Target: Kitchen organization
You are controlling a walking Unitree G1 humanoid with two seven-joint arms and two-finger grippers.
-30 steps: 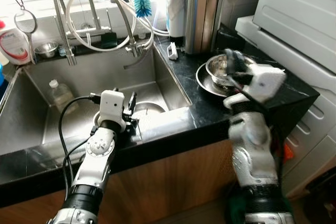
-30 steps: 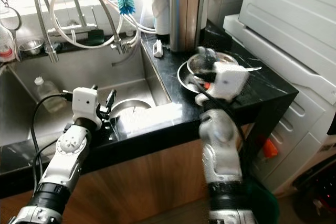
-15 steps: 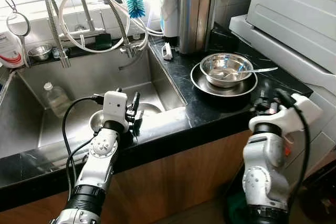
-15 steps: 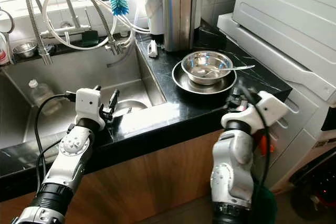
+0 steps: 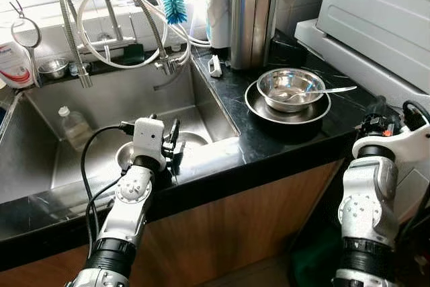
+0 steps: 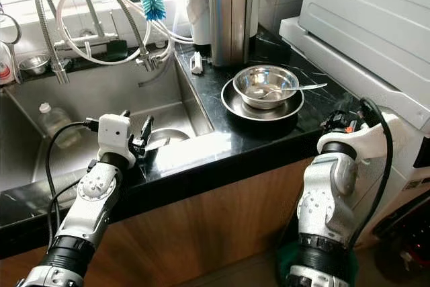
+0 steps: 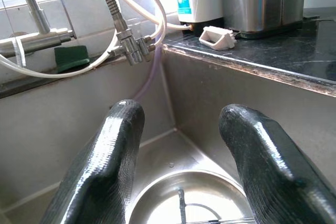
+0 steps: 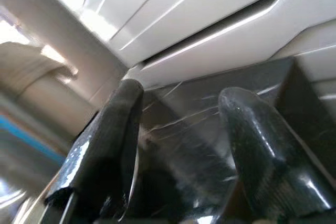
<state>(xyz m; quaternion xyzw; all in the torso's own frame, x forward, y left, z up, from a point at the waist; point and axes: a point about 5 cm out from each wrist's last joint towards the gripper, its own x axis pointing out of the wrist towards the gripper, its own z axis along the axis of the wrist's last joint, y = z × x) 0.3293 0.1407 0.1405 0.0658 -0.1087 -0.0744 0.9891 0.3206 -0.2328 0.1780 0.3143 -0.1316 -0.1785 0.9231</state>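
Pulling back from the steel bowl (image 5: 289, 89) on its plate (image 5: 287, 110), the right gripper (image 5: 381, 122) now sits off the counter edge toward 4 o'clock, jaws released and empty. Bowl, plate and spoon (image 5: 327, 90) remain on the counter at 1 o'clock, so I judge nothing has been put away yet. At the sink (image 5: 101, 109) front, the left gripper (image 5: 173, 140) hovers spread over a bowl in the basin (image 7: 184, 203), holding nothing.

A blue bottle brush (image 5: 177, 3) stands at the upper middle of the frame, a white appliance (image 5: 376, 11) fills the upper right, and a wooden cabinet front (image 5: 228, 233) spans the bottom.
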